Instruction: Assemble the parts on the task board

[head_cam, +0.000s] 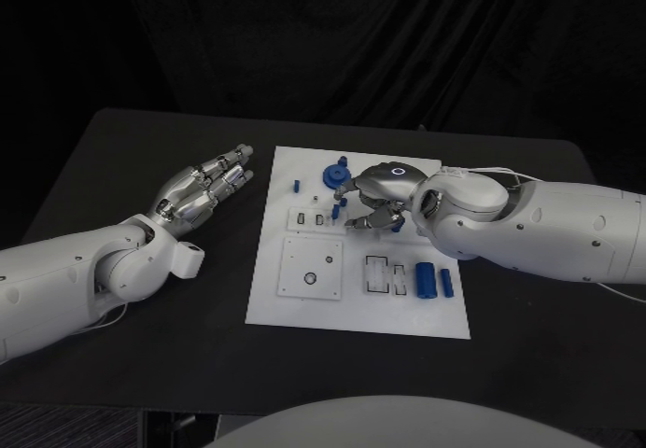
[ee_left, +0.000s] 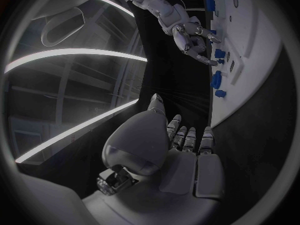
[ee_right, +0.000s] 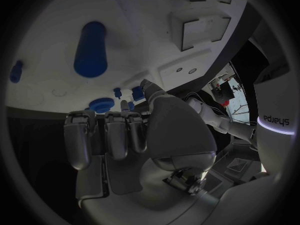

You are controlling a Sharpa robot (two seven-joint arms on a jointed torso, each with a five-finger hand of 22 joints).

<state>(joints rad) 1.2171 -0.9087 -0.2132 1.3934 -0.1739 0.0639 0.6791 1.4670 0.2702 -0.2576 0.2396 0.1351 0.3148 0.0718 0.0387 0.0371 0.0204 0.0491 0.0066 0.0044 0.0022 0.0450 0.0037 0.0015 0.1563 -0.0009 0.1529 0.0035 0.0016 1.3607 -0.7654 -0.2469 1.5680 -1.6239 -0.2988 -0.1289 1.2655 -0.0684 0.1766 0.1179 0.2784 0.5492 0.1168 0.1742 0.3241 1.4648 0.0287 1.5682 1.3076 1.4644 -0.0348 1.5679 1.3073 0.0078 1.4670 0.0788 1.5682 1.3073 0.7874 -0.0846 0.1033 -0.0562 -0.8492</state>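
The white task board [head_cam: 357,308] lies mid-table. My right hand [head_cam: 377,201] hovers over its far part with fingers curled down among small blue parts [head_cam: 340,203]. The right wrist view puts a small blue part [ee_right: 137,92] right beside its fingertips [ee_right: 147,86]; whether they pinch it is unclear. A blue gear [head_cam: 334,175] sits just left of that hand, also seen as the gear [ee_right: 101,105]. Two blue cylinders [head_cam: 433,281] lie at the board's right edge. My left hand [head_cam: 202,191] is stretched flat and empty over the black table, left of the board.
A small blue peg [head_cam: 294,186] stands near the board's far left corner. A raised square plate [head_cam: 311,267] and slotted recesses [head_cam: 386,275] occupy the board's near half. My right forearm [head_cam: 539,229] crosses the board's right side. Bare black table surrounds the board.
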